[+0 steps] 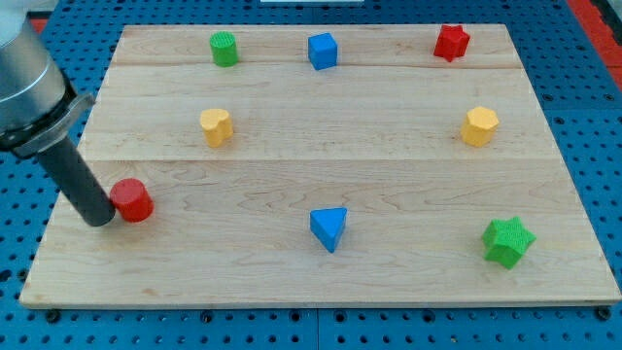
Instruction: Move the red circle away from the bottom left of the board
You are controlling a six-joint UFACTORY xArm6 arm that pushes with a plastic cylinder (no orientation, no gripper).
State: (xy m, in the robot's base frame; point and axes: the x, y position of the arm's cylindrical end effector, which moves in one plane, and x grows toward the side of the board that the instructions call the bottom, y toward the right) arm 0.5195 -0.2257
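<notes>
1. The red circle (131,200), a short smooth-sided cylinder lying with one flat face up, sits at the view's lower left of the counter (389,282), near the left edge and well apart from every other block.
2. My tip (100,218) is on the circle's left side, touching or nearly touching it. I judge that this placing suits a push toward the view's right, into the open middle of the board.
3. There is no hand on this arm: it ends in a straight, matte dark rod, so nothing is spread or clamped.
4. The nearest neighbours are the yellow block (216,126), heart-shaped, above and to the right, and the blue triangle (329,227), a wedge, far off to the right.
5. Along the view's top stand a ribbed green cylinder (224,48), a blue cube (322,51) and a red star (451,42).
6. On the right side are a second yellow block (479,126) and a green star (508,241).
7. The counter is pale wood in planks with visible grain, resting on a blue perforated surface (583,117).
</notes>
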